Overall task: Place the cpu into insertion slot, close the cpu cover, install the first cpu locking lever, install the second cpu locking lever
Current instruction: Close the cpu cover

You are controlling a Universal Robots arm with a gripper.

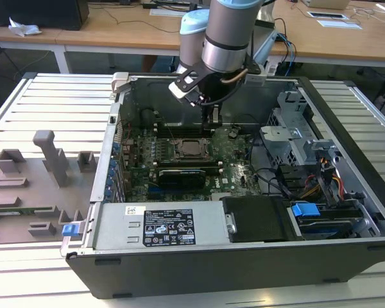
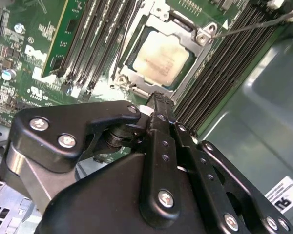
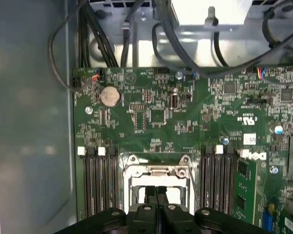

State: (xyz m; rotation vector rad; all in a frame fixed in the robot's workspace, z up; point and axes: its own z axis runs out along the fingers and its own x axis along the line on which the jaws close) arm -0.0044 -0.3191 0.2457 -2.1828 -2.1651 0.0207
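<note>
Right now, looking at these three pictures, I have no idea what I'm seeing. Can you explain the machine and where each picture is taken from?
It is a robot arm working inside an open computer case that lies on a slatted table. The exterior view looks on from outside; both wrist views come from cameras riding on the arm. Its gripper, two black fingers pressed together and holding nothing, hovers close to the insertion slot on the green motherboard. The cpu already sits in that slot, framed by the silver cpu cover.
</note>
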